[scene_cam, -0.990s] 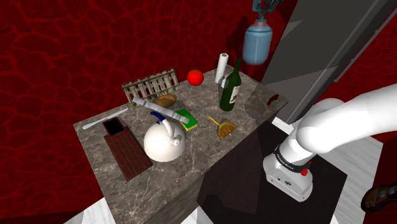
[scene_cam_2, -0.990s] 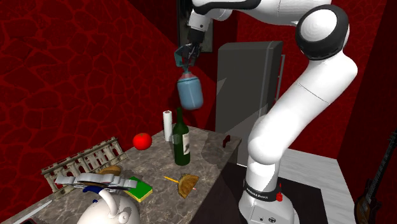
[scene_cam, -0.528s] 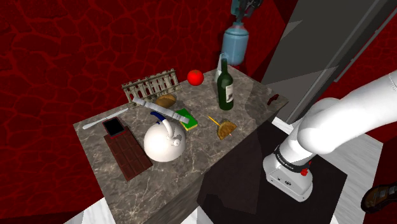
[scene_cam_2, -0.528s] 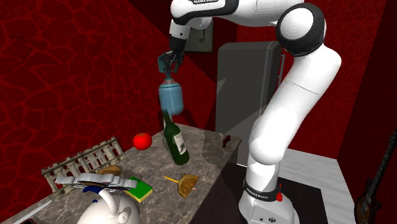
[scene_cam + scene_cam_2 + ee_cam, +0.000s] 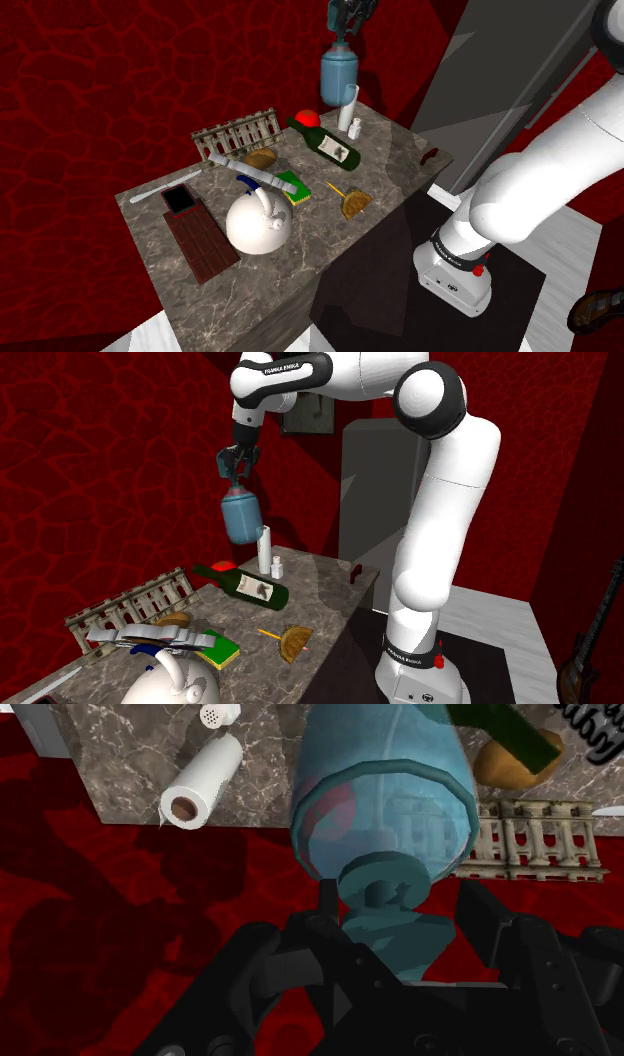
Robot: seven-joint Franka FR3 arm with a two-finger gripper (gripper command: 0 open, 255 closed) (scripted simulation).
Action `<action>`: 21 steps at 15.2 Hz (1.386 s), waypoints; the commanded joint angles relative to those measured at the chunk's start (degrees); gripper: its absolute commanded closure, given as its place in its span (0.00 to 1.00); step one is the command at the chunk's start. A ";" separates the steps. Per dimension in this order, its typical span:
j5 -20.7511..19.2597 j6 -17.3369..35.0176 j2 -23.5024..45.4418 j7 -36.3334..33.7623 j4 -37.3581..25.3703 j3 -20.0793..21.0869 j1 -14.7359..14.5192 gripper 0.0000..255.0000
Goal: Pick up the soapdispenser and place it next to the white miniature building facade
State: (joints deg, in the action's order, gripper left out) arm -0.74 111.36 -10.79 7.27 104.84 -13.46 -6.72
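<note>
A translucent blue soap dispenser hangs in the air above the far corner of the marble table, near the red ball. My gripper is shut on its pump neck from above; it also shows in the second exterior view, gripper over dispenser. In the wrist view the black fingers clasp the teal pump of the dispenser. The pale miniature building facade stands upright at the table's far edge, to the shoulder view's left of the dispenser, and appears beyond it as facade.
A dark green wine bottle lies on its side by the ball. A paper roll and small white shaker stand near the corner. A white kettle, green sponge, brown bar and yellow brush crowd the table.
The gripper carried the dispenser toward the shoulder view's left and lower. The wine bottle, upright a second ago, tilted and now lies flat on the table.
</note>
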 commanded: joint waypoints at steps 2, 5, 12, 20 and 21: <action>0.85 1.75 5.14 -1.47 -3.34 0.76 -0.85 1.00; 1.64 2.91 10.57 -2.88 -7.51 1.50 -1.62 1.00; 2.73 6.00 19.49 -4.94 -13.19 2.59 -2.61 1.00; 2.84 12.12 19.65 -4.84 -7.24 2.66 -2.68 1.00; 2.87 12.86 19.73 -4.82 -6.57 2.67 -2.68 1.00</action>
State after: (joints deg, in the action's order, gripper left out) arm 2.09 123.39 8.91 2.41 97.59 -10.79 -9.42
